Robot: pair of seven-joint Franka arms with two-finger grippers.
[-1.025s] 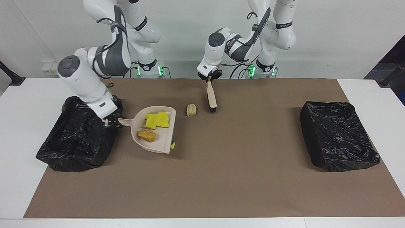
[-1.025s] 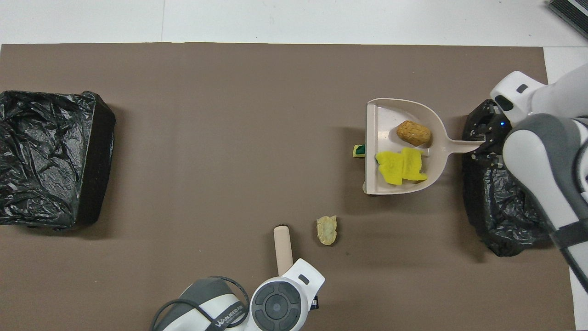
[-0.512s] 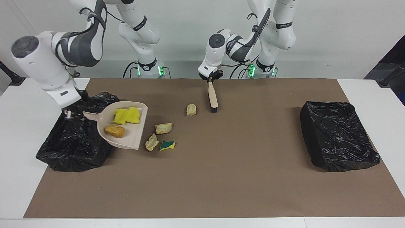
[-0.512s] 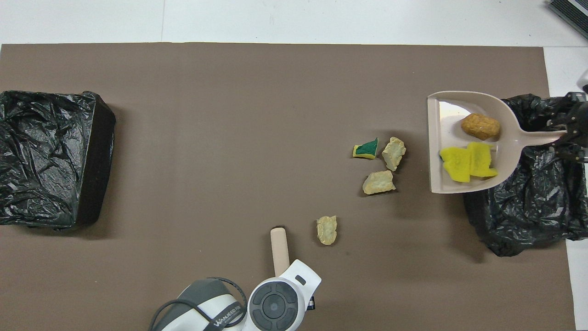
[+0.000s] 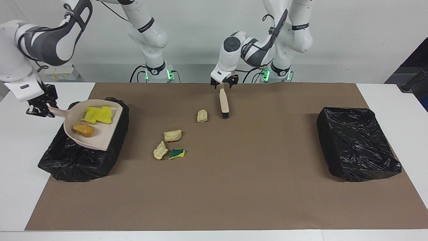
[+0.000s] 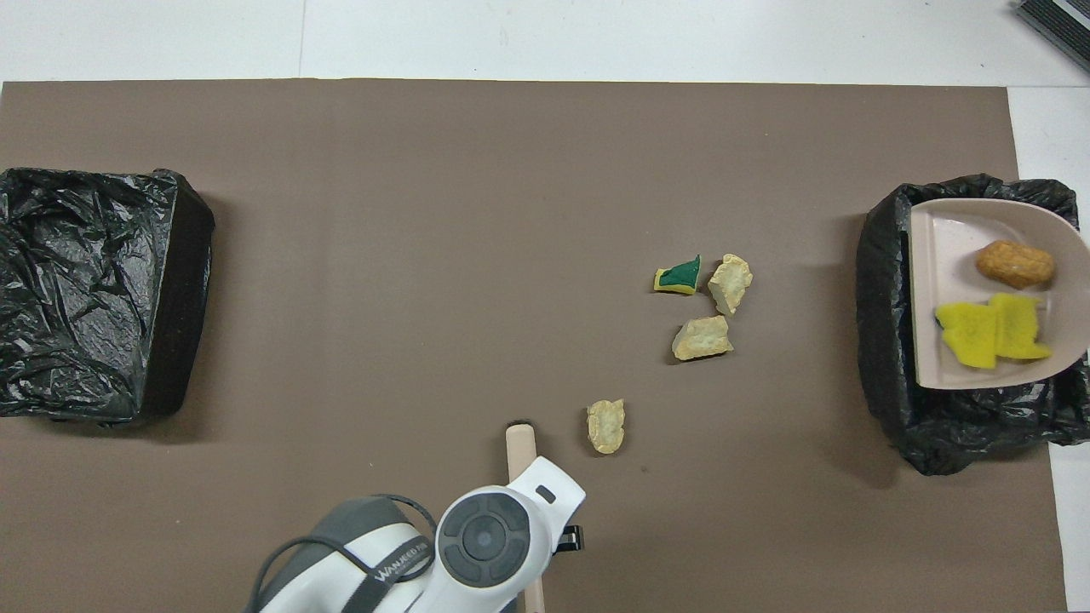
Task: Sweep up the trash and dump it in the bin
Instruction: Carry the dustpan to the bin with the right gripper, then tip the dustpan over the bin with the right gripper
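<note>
My right gripper (image 5: 40,109) is shut on the handle of the beige dustpan (image 5: 100,137), which it holds over the black-lined bin (image 5: 78,160) at the right arm's end. In the pan lie yellow sponge pieces (image 5: 97,114) and an orange-brown chunk (image 5: 83,129). More trash lies on the mat: three beige chunks (image 5: 202,115) (image 5: 172,135) (image 5: 160,150) and a yellow-and-green piece (image 5: 176,153). The brush (image 5: 224,102) lies on the mat, with my left gripper (image 5: 223,83) open just above its handle end. Overhead, the dustpan (image 6: 945,272) covers much of the bin (image 6: 937,434).
A second black-lined bin (image 5: 357,144) stands at the left arm's end of the brown mat (image 5: 234,194). White table shows around the mat's edges.
The right arm raised the loaded dustpan higher and carried it over the bin, uncovering chunks on the mat. The left gripper opened and let go of the brush.
</note>
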